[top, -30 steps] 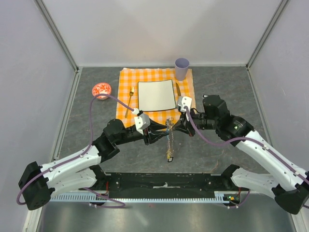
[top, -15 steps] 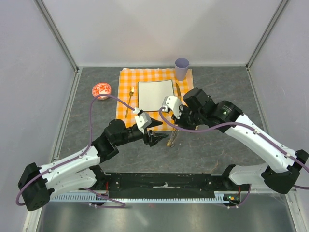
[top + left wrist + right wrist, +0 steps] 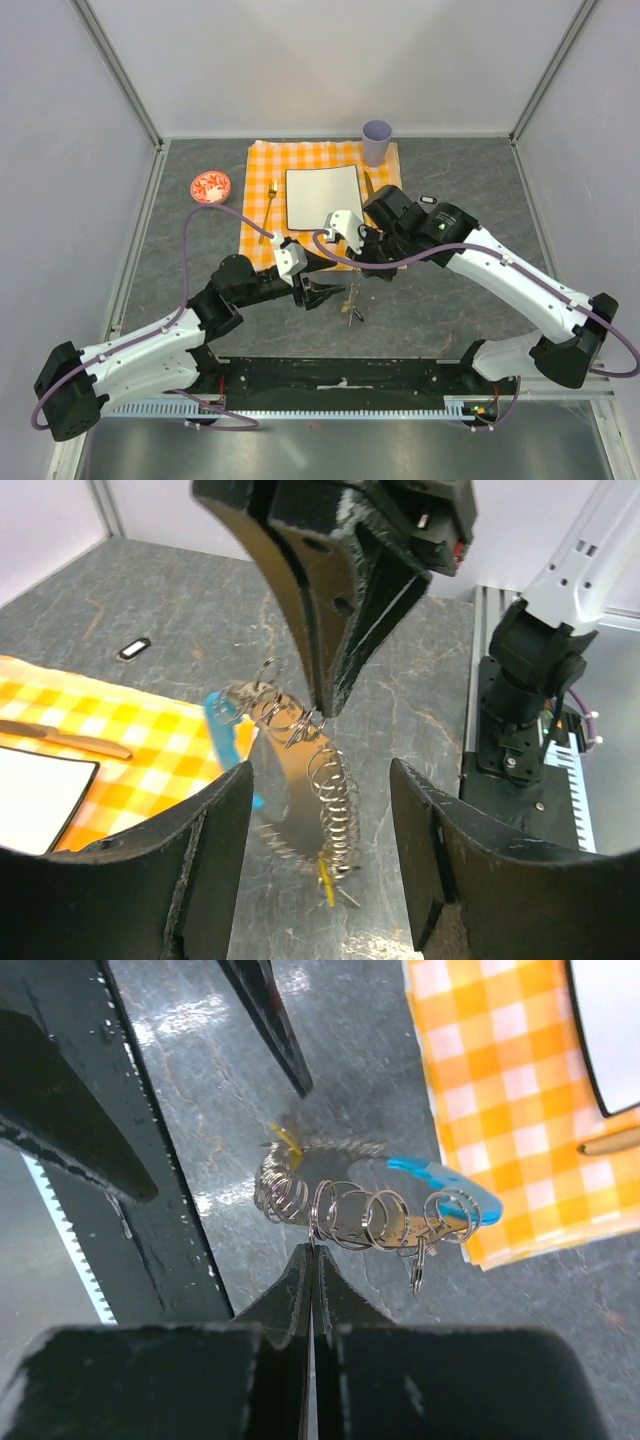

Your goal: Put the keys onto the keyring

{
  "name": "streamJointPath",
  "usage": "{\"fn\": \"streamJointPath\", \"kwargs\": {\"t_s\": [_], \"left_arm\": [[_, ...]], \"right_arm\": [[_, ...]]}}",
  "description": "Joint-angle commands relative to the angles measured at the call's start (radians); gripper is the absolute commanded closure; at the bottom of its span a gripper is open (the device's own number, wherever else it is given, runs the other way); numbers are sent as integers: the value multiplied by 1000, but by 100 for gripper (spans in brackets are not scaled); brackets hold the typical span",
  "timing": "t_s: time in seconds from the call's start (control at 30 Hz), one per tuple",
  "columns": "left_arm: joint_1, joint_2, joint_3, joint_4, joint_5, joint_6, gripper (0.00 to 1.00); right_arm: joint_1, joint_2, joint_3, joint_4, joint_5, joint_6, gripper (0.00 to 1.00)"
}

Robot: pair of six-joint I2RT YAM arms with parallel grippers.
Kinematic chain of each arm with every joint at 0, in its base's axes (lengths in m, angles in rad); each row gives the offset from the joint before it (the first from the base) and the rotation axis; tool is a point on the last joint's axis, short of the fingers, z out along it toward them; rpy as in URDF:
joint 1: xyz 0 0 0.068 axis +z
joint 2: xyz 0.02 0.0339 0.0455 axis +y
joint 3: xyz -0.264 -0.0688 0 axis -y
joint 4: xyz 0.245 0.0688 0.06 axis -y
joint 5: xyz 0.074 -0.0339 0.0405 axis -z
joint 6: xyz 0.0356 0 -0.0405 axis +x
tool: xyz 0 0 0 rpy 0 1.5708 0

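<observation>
The keyring (image 3: 345,1218) is a string of thin silvery rings with a turquoise tag (image 3: 445,1182), a coiled chain (image 3: 280,1195) and a yellow end. A brass-coloured key (image 3: 398,1226) and a small silvery key (image 3: 418,1263) hang on it. My right gripper (image 3: 314,1248) is shut on one ring and holds the bunch well above the grey table, by the cloth's near edge (image 3: 352,297). My left gripper (image 3: 322,880) is open and empty, its jaws on either side of the hanging chain (image 3: 335,795) and a little short of it. The right gripper's fingers (image 3: 330,610) come down from above in the left wrist view.
An orange checked cloth (image 3: 262,185) carries a white square plate (image 3: 322,195), a gold fork (image 3: 269,208) and a knife (image 3: 368,184). A lilac cup (image 3: 377,141) stands behind it, and a red-and-white bowl (image 3: 210,186) sits to the left. A small dark tag (image 3: 427,199) lies to the right.
My right arm has turned and come down a little with the keyring, and the chain now hangs bunched lower by the cloth's edge. My left gripper has let go, opened and drawn back slightly.
</observation>
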Motion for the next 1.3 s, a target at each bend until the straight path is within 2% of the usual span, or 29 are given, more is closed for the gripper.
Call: {"fn": "streamJointPath", "kwargs": {"t_s": [0.0,0.1,0.2,0.23,0.3,0.33,0.4,0.9,1.27], "left_arm": [[-1,6,-8,90,96,15,36],[-1,26,-8,93,132,32,36],[-2,52,-1,109,176,66,47],[-1,58,4,110,208,72,54],[-1,78,15,109,221,69,57],[-1,84,16,108,222,66,65],[-1,92,22,94,216,66,69],[-1,152,64,53,81,67,66],[-1,158,74,93,132,58,64]], "right_arm": [[4,0,7,42,-147,-41,100],[4,-47,-20,93,-146,-41,100],[4,-51,-28,95,-132,-38,100],[4,-46,-32,98,-126,-37,100],[4,-41,-42,101,-124,-32,100],[4,-38,-45,107,-124,-30,100],[4,-44,-49,114,-126,-26,100],[4,-90,-82,151,-150,-23,100],[4,-94,-101,165,-164,-21,100]]}}
